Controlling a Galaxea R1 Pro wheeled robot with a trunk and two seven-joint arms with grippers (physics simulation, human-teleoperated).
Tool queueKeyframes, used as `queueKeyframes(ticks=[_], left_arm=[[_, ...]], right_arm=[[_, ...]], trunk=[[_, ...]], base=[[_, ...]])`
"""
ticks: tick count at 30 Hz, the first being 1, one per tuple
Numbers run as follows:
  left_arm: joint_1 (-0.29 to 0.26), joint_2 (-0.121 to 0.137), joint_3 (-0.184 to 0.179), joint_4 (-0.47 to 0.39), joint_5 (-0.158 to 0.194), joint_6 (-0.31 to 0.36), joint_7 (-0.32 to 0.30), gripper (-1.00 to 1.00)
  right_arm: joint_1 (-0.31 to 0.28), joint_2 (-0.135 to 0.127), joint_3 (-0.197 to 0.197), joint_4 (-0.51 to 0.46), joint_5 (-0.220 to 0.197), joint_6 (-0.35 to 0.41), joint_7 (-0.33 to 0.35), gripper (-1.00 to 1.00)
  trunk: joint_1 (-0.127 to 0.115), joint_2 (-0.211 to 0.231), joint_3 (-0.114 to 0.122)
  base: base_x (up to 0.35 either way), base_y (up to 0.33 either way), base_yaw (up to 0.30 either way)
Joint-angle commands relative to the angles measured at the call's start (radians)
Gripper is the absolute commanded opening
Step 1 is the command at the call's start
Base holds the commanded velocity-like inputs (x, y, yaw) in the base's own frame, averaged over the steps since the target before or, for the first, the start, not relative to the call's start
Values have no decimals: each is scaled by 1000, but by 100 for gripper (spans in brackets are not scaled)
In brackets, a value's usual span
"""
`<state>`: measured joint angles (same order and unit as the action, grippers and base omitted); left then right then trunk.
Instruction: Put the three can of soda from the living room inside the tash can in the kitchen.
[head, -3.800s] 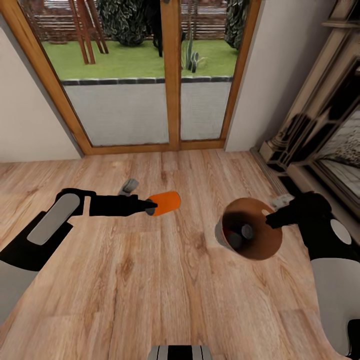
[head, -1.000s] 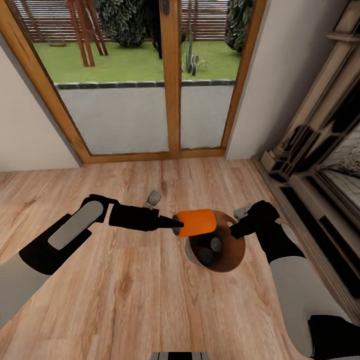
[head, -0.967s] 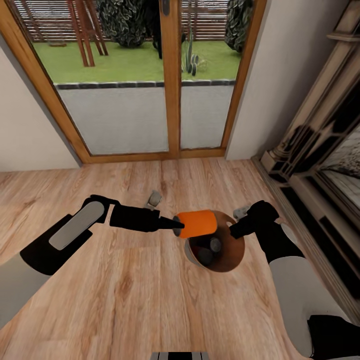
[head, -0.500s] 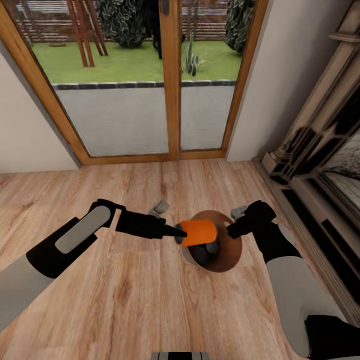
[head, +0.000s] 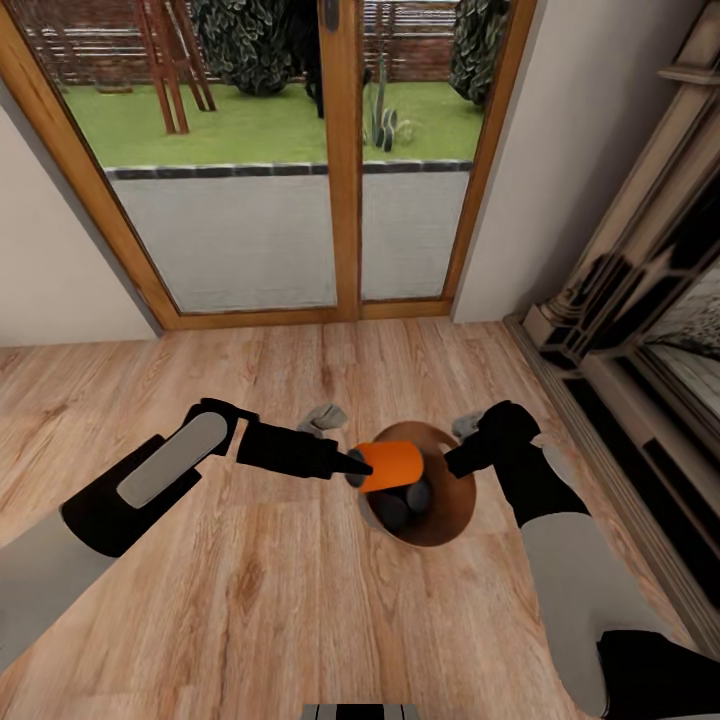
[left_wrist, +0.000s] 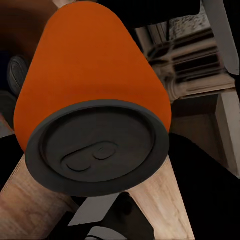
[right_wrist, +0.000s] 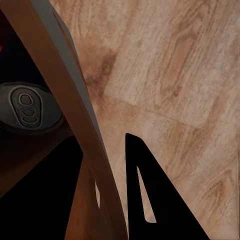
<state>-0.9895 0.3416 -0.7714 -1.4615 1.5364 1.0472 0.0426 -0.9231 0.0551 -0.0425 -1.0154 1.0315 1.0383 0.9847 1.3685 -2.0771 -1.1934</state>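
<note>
In the head view my left gripper (head: 357, 468) is shut on an orange can of soda (head: 392, 465), held on its side over the open mouth of the tash can (head: 452, 512). The left wrist view shows that can (left_wrist: 90, 65) close up, dark end toward the camera. Two more cans (head: 393, 510) lie inside the brown bin, dark tops up. My right gripper (head: 453, 463) is shut on the bin's far rim and holds the bin tilted above the wood floor. The right wrist view has the rim wall (right_wrist: 65, 100) between the fingers (right_wrist: 150, 200), with a can top (right_wrist: 27, 110) inside.
Wood-framed glass doors (head: 340, 150) stand straight ahead, with pale walls on both sides. A dark fireplace surround (head: 640, 290) runs along the right. Wood-plank floor (head: 250, 600) stretches around both arms. The robot's base edge (head: 360, 712) shows at the bottom.
The two arms have come together, bringing the orange can from beside the bin to over its mouth. In the last half second the can stayed over the opening.
</note>
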Motion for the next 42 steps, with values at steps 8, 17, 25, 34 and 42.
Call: queueKeyframes(ticks=[8, 17, 25, 34, 42], left_arm=[[0, -31, 0, -1, 1, 0, 52, -100], [0, -69, 0, 5, 2, 0, 93, -100], [0, -90, -5, 7, 4, 0, 172, -100], [0, -153, -60, 22, 5, 0, 302, -100], [0, -205, -62, 25, 6, 0, 440, -100]], right_arm=[[-2, 26, -3, 0, 22, 9, 5, -100], [-2, 40, -2, 0, 29, 9, 5, -100], [-3, 45, -2, -1, 31, 9, 5, -100], [-3, 55, -2, -2, 32, 9, 5, -100], [-3, 60, -3, -1, 32, 9, 5, -100]], trunk=[[0, 0, 0], [0, 0, 0], [0, 0, 0], [0, 0, 0], [0, 0, 0]], base=[[0, 0, 0], [0, 0, 0], [0, 0, 0], [0, 0, 0], [0, 0, 0]])
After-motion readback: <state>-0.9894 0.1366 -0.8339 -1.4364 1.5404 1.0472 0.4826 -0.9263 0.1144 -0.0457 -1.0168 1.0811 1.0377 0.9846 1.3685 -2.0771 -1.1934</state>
